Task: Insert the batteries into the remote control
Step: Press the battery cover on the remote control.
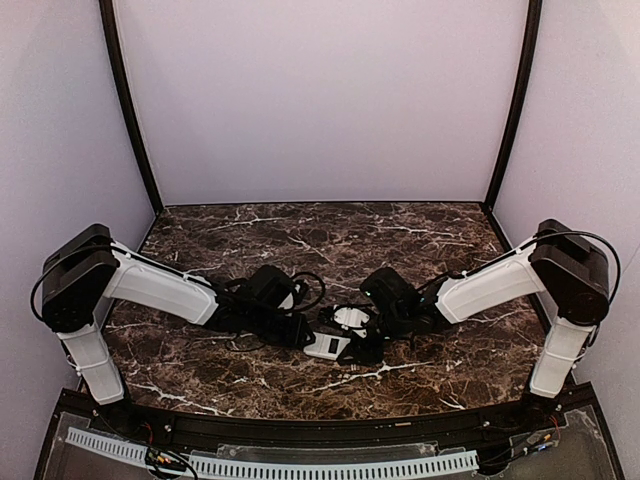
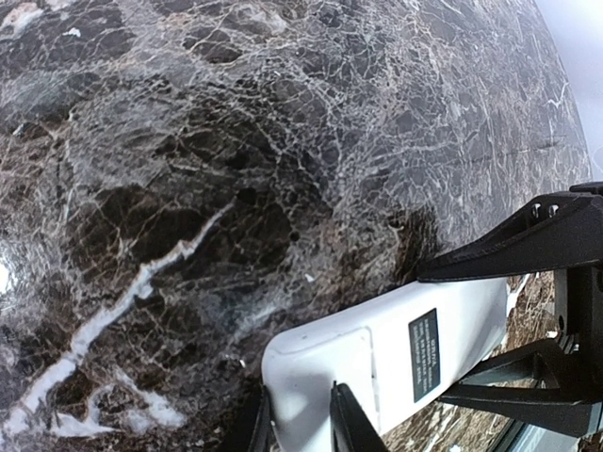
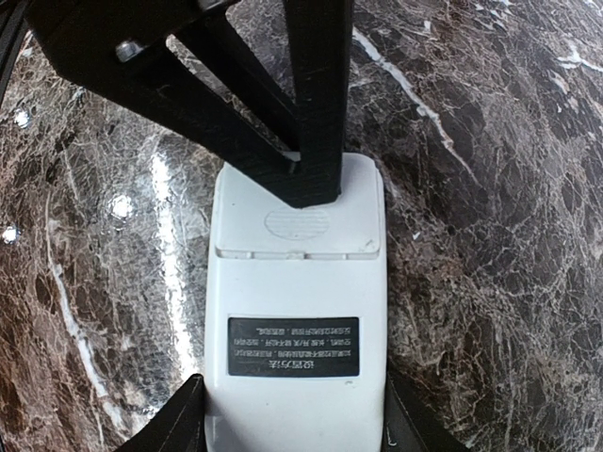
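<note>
Right gripper (image 3: 296,422) closest to lens: its fingers (image 3: 179,426) sit against both long sides of the remote (image 3: 294,282), closed on it at about half spread, at the label end. Remote lies back-up, white, long axis running away from the right wrist camera. Dark label (image 3: 293,347) with pale print crosses the near half, text too small to read. Far half carries the battery cover (image 3: 247,221), seated flush in its seam, oval ribbed thumb patch (image 3: 300,222) at its middle. Compartment shut, so contents hidden; cannot tell what is inside. Left gripper (image 3: 313,193) points in from the opposite end, black tips down on the cover just past the ribbed patch. Left wrist view shows its two fingers (image 2: 347,419) a narrow gap apart, the remote's rounded cover end showing white between them; whether they pinch anything or only press, cannot tell. Same view: right gripper's black fingers bracket the remote's far end, one on each long edge. From overhead, remote sits at the near middle of the table (image 1: 420,240), dark brown marble with white veins, between the two grippers, which meet nose to nose over it, arms angled in from either side. Whether remote rests on the marble or hangs just off it, cannot tell.
</note>
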